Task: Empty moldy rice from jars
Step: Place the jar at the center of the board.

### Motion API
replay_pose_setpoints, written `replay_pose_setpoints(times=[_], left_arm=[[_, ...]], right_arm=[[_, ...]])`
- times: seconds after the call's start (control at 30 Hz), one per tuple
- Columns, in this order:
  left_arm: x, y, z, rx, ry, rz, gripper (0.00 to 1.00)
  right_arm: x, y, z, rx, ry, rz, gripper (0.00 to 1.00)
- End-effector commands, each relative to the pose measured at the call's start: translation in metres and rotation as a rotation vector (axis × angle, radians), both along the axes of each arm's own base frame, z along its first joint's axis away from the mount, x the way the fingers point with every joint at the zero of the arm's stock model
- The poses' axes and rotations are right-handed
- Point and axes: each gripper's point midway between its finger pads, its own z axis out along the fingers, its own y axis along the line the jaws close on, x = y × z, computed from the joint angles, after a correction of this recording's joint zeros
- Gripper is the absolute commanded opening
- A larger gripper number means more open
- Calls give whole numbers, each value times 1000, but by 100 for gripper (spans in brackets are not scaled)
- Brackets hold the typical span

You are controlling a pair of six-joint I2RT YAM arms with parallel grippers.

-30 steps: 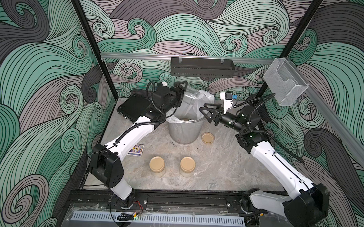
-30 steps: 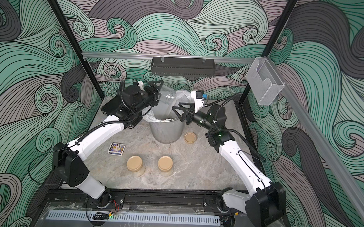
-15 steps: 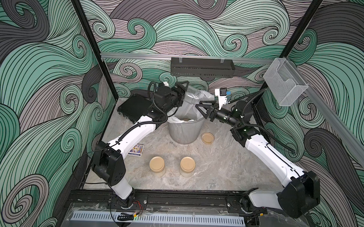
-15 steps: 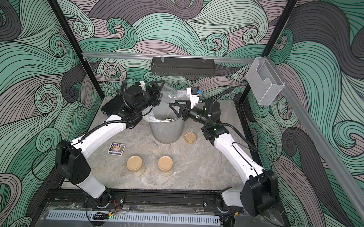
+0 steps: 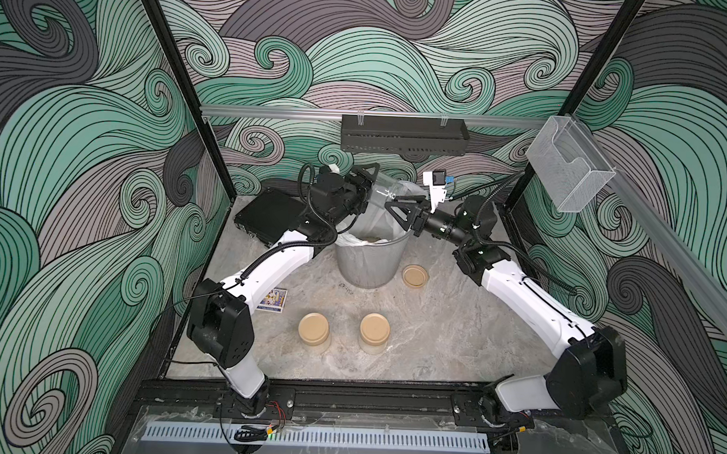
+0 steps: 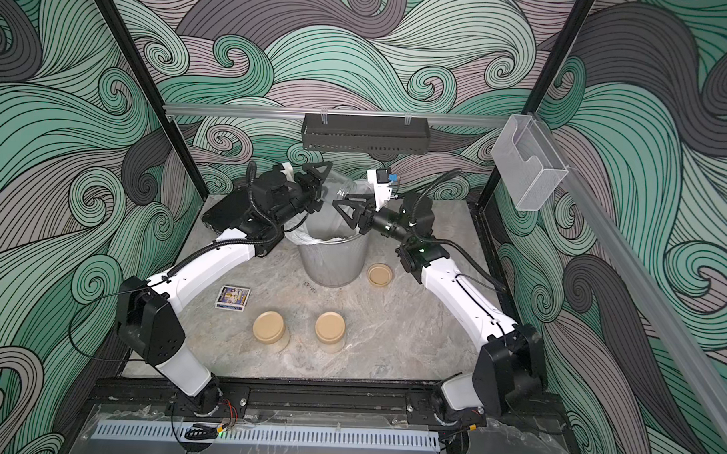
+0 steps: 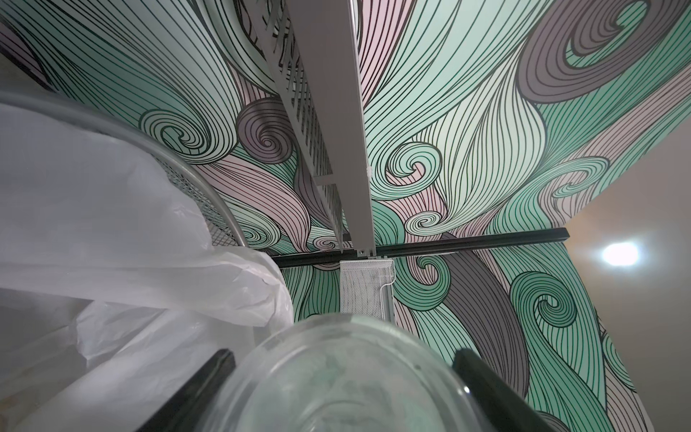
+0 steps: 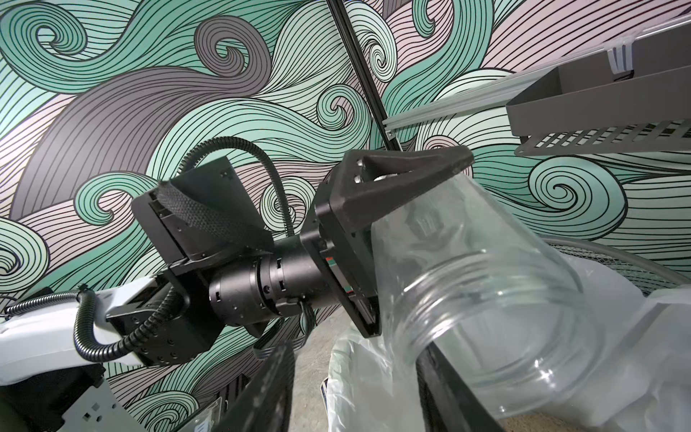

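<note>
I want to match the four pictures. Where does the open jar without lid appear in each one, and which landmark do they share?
In a top view: the open jar just right of centre, above the wastebasket.
In a top view: the open jar just left of centre.
Left wrist: the open jar fills the bottom centre.
Right wrist: the open jar at lower right, mouth facing the camera.
Shared landmark: the black perforated shelf, in all four.

Left wrist view: jar [image 7: 344, 377] cut off at edge; card [image 5: 272, 299] not in view.
</note>
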Motion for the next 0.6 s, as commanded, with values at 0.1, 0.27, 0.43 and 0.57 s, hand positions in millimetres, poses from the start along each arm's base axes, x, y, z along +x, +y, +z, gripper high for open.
replay_pose_setpoints(times=[0.1, 0.27, 0.43, 0.57], left_arm=[[-12, -11, 62, -90, -140, -50, 27], [-14, -12, 62, -83, -140, -52, 27], [-17, -15, 62, -76, -139, -64, 27], [-18, -14, 63, -60, -144, -67, 30]], right_arm=[[10, 11, 17, 39, -47, 18, 49], [20, 16, 15, 62, -34, 22, 43], [26, 19, 16, 71, -28, 18, 20], [29, 19, 14, 74, -14, 14, 4]])
